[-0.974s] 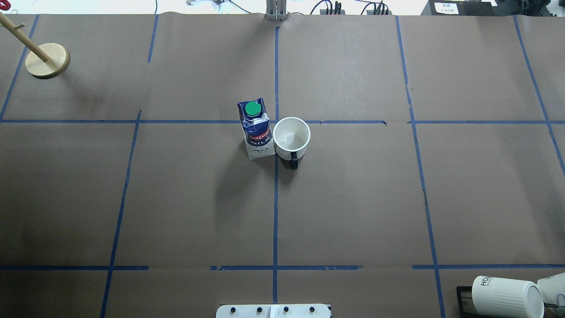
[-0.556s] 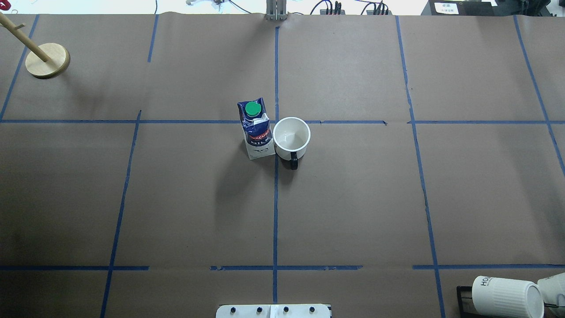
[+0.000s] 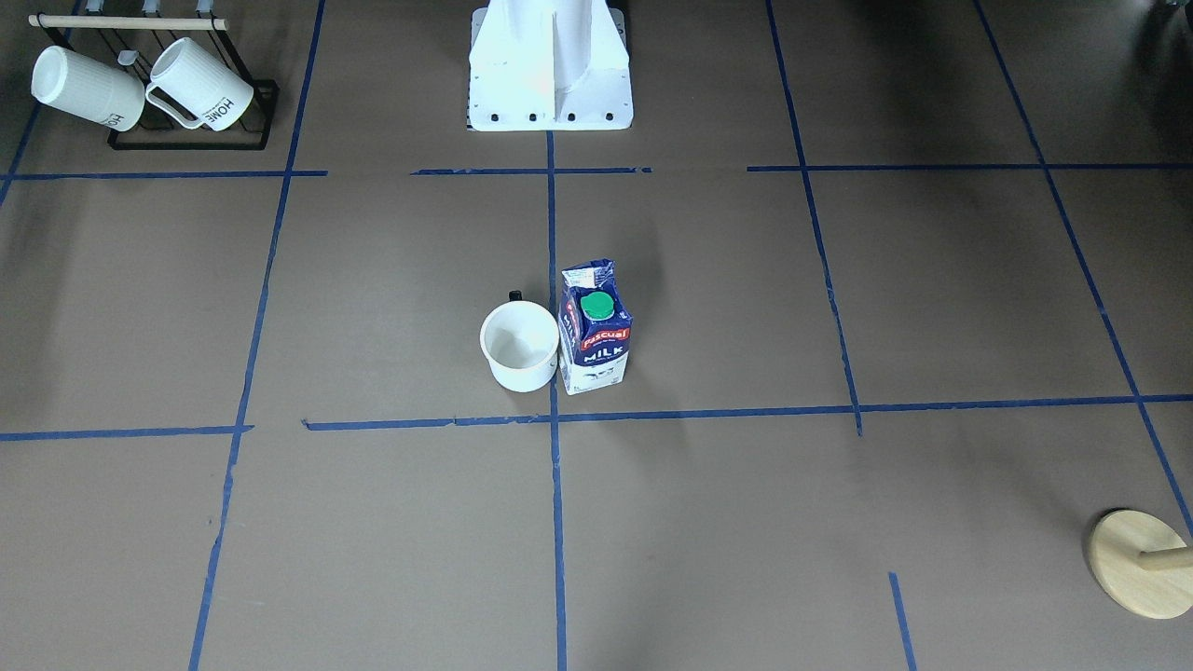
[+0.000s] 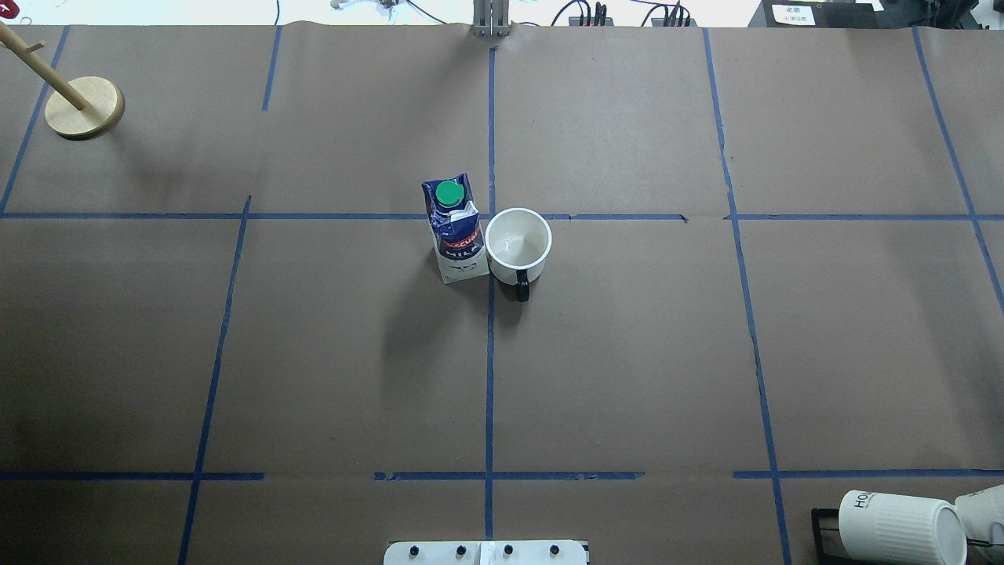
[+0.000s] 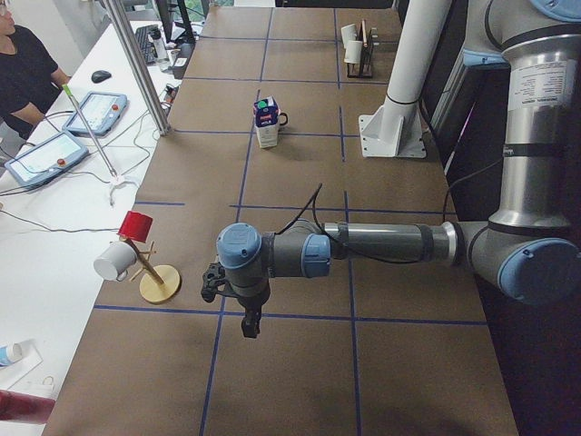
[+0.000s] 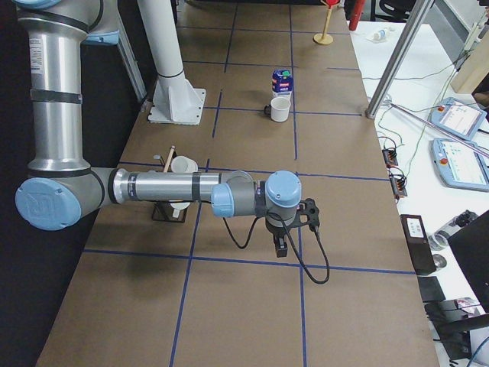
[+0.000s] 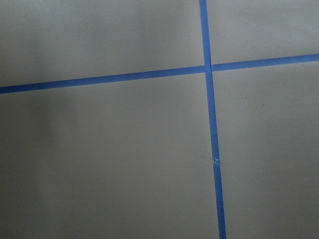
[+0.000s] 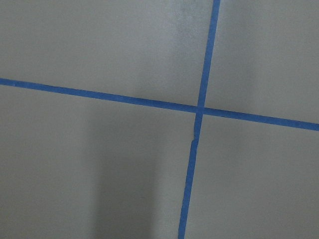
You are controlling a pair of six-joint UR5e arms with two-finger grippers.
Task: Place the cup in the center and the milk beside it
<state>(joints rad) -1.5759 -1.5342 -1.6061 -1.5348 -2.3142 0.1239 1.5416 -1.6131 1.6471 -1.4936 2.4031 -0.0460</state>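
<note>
The cup, white with a black handle toward the robot, stands upright just by the center, where the blue tape lines cross. The milk, a blue and white carton with a green cap, stands upright touching the cup's side; both also show in the front view, cup and milk. My left gripper shows only in the exterior left view, far from both, hanging over bare paper. My right gripper shows only in the exterior right view, also far away. I cannot tell whether either is open. The wrist views show only tape.
A wooden mug tree stands at the far left corner. A black rack with two ribbed "HOME" mugs sits near the robot's right side. The white robot base is at the near edge. An operator sits beside the table.
</note>
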